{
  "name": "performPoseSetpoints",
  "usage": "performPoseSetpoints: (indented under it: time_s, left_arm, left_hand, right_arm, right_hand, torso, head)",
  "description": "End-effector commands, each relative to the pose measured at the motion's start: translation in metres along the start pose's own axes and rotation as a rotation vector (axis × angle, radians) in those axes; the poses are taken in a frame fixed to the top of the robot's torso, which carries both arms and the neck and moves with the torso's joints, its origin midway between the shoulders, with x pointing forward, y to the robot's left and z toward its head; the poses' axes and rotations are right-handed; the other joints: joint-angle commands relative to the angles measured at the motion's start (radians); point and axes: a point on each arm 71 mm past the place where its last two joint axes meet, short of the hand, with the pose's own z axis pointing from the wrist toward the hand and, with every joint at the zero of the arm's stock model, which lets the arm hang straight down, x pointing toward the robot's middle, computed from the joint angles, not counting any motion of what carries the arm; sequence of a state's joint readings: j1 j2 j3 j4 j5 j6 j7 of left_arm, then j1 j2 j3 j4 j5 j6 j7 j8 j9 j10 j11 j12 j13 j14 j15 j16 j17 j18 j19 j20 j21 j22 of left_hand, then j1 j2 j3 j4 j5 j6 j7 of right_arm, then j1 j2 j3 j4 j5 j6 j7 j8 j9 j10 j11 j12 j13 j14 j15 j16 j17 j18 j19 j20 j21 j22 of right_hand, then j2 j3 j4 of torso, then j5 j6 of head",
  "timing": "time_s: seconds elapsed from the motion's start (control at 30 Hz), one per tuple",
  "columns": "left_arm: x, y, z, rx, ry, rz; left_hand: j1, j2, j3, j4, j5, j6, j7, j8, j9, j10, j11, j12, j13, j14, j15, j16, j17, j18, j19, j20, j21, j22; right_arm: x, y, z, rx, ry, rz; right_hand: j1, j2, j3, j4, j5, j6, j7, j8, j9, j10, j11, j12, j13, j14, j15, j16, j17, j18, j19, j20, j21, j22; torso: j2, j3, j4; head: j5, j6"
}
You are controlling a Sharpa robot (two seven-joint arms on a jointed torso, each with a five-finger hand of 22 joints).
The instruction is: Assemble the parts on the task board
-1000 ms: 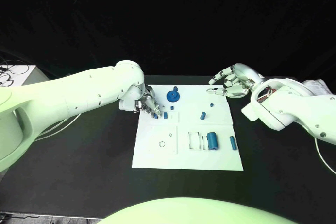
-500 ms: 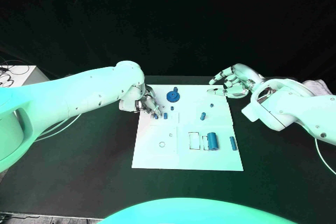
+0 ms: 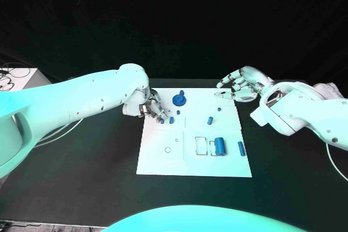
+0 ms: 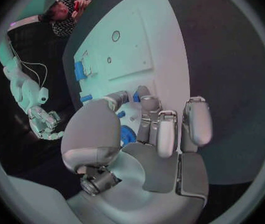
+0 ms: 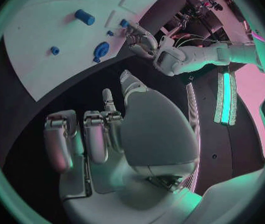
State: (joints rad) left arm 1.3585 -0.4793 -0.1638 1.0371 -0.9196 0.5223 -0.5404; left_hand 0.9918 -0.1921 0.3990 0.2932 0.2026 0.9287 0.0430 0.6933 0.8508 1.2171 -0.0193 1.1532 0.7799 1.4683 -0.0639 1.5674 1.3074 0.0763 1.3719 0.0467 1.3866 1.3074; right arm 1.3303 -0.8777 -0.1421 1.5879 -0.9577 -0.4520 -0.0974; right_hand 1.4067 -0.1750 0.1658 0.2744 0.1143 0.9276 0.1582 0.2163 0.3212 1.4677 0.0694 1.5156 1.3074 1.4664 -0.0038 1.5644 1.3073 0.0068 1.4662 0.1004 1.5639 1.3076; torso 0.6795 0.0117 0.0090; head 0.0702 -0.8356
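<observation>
The left hand (image 3: 154,111) sits at the task board's (image 3: 163,161) left edge, the right hand (image 3: 238,86) beyond its far right corner.

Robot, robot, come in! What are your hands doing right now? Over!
Left hand fingers on a small blue part, grip unclear. Right hand open, off the task board's far corner. Nothing in the way.
</observation>
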Motion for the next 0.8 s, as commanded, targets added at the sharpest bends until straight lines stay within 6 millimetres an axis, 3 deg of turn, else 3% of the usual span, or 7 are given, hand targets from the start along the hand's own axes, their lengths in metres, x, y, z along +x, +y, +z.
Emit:
performPoseSetpoints:
  time_s: [0.03, 0.37, 0.53, 0.67, 0.8]
  left_arm:
    - [0.005, 0.005, 0.004, -0.024, -0.016, 0.011]
    - [0.000, 0.007, -0.006, 0.010, -0.069, -0.022]
    - [-0.007, 0.006, -0.017, 0.046, -0.115, -0.058]
    - [-0.013, 0.004, -0.026, 0.083, -0.167, -0.097]
    - [-0.016, 0.000, -0.037, 0.139, -0.242, -0.158]
  left_hand:
    - [-0.009, 0.003, -0.008, 0.000, -0.006, 0.004, 0.006, -0.028, -0.001, 0.000, 0.003, 0.005, 0.002, 0.102, -0.002, 0.003, 0.263, -0.007, -0.003, 0.001, -0.004, 0.008]
    - [-0.001, 0.010, -0.010, -0.003, -0.006, 0.005, 0.004, -0.027, 0.000, 0.003, 0.002, 0.007, 0.006, 0.102, -0.002, 0.003, 0.263, -0.006, -0.004, 0.001, -0.005, 0.006]
    - [0.028, 0.027, -0.007, -0.004, 0.007, 0.001, 0.005, -0.030, 0.000, -0.006, 0.002, -0.001, -0.009, 0.102, -0.003, 0.003, 0.263, -0.003, -0.013, 0.000, -0.014, -0.006]
    - [0.055, 0.038, 0.000, -0.004, 0.013, -0.010, 0.008, -0.034, -0.001, -0.025, 0.004, -0.016, -0.035, 0.097, -0.001, -0.003, 0.252, 0.001, -0.027, 0.001, -0.028, -0.022]
    - [0.073, 0.033, 0.004, -0.004, 0.014, -0.028, 0.015, -0.040, 0.000, -0.063, 0.011, -0.045, -0.084, 0.083, 0.003, -0.021, 0.221, 0.008, -0.050, 0.004, -0.050, -0.049]
  right_arm:
    - [0.001, 0.001, 0.000, -0.015, 0.013, -0.006]
    - [0.001, 0.000, 0.000, -0.014, 0.013, -0.007]
    - [0.001, 0.000, 0.000, -0.013, 0.012, -0.007]
    - [0.001, -0.001, 0.000, -0.012, 0.011, -0.007]
    - [0.001, -0.001, 0.000, -0.012, 0.010, -0.006]
  right_hand:
    - [0.011, 0.002, 0.004, 0.002, 0.003, -0.005, -0.003, 0.007, -0.001, 0.050, 0.004, -0.002, 0.215, 0.102, 0.004, 0.002, 0.253, -0.004, 0.100, 0.003, -0.003, 0.257]
    - [0.011, 0.002, 0.004, 0.002, 0.003, -0.005, -0.003, 0.007, -0.001, 0.050, 0.004, -0.002, 0.215, 0.102, 0.004, 0.002, 0.253, -0.004, 0.100, 0.003, -0.003, 0.257]
    - [0.011, 0.002, 0.004, 0.002, 0.003, -0.005, -0.003, 0.007, -0.001, 0.050, 0.004, -0.002, 0.215, 0.102, 0.004, 0.002, 0.253, -0.004, 0.100, 0.003, -0.003, 0.257]
    - [0.011, 0.002, 0.004, 0.002, 0.003, -0.005, -0.003, 0.007, -0.001, 0.050, 0.004, -0.002, 0.215, 0.102, 0.004, 0.002, 0.253, -0.004, 0.100, 0.003, -0.003, 0.257]
    - [0.009, 0.002, 0.003, 0.003, 0.003, -0.006, -0.003, 0.007, -0.001, 0.049, 0.004, -0.002, 0.214, 0.102, 0.004, 0.002, 0.253, -0.004, 0.100, 0.003, -0.004, 0.257]
  torso:
    - [0.000, -0.0002, -0.0003]
    - [0.000, -0.0007, 0.0001]
    - [-0.002, 0.0001, 0.0015]
    - [0.000, -0.0004, -0.0005]
    - [0.001, -0.0008, -0.0021]
  head:
    - [-0.001, 0.002]
    - [-0.002, 0.005]
    - [-0.004, 0.009]
    - [-0.005, 0.012]
    - [-0.006, 0.015]
